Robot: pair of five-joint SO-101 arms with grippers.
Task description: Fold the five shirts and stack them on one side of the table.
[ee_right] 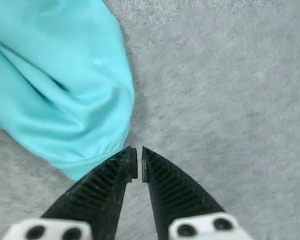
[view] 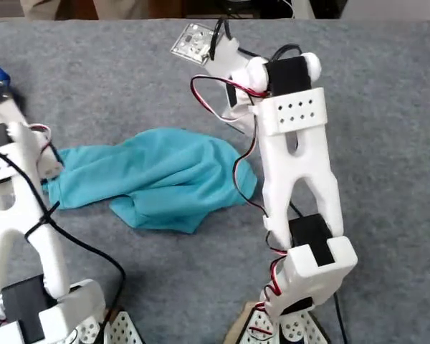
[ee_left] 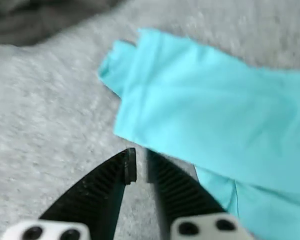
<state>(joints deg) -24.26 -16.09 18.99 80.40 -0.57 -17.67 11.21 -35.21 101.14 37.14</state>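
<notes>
Lying crumpled in the middle of the table (view: 387,86), the teal shirt (view: 165,175) is not yet folded, so I judge that the task is near its beginning: folding and stacking are both left to do. The left gripper (ee_left: 137,167) sits just beside one edge of the shirt and the right gripper (ee_right: 139,164) beside the opposite end. Both claws are pressed almost together and pinch nothing.

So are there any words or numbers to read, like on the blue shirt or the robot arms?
None can be read.
The crumpled turquoise cloth shirt is plain.
The white plastic robot arm and the grey carpet-like table top show no lettering.
The small square circuit board on its wrist is too small to tell.
</notes>
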